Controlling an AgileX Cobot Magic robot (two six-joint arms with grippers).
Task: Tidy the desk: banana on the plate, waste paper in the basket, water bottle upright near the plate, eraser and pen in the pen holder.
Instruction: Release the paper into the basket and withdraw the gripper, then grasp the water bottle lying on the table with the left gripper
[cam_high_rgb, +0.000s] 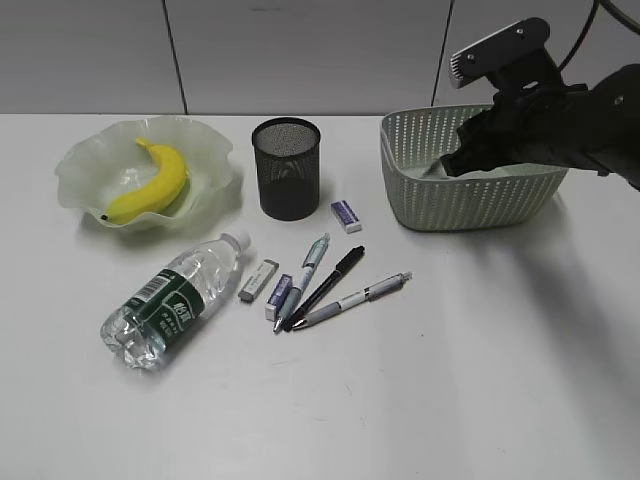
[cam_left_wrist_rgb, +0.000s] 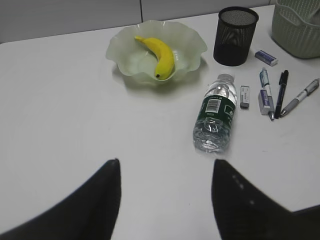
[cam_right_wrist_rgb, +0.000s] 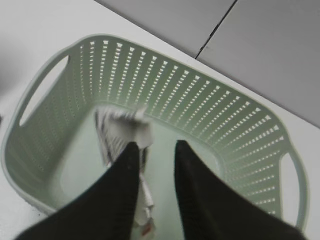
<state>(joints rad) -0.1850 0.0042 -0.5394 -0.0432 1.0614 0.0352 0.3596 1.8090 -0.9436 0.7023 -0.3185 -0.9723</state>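
Two steps look done or nearly so: your left gripper (cam_left_wrist_rgb: 165, 200) hangs idle, jaws apart and empty, over bare counter (cam_left_wrist_rgb: 60, 100). Beyond it the water bottle (cam_left_wrist_rgb: 214, 118) lies on its side, pens (cam_high_rgb: 322, 285) and erasers (cam_high_rgb: 259, 281) loose, banana (cam_high_rgb: 150, 185) already on the plate (cam_high_rgb: 215, 150). Farthest, your right gripper (cam_right_wrist_rgb: 152, 155) is over the basket (cam_right_wrist_rgb: 230, 125), jaws parted, the waste paper (cam_right_wrist_rgb: 122, 130) blurred just beneath; I cannot tell whether it still touches. Next: lift clear, then stand the bottle up.
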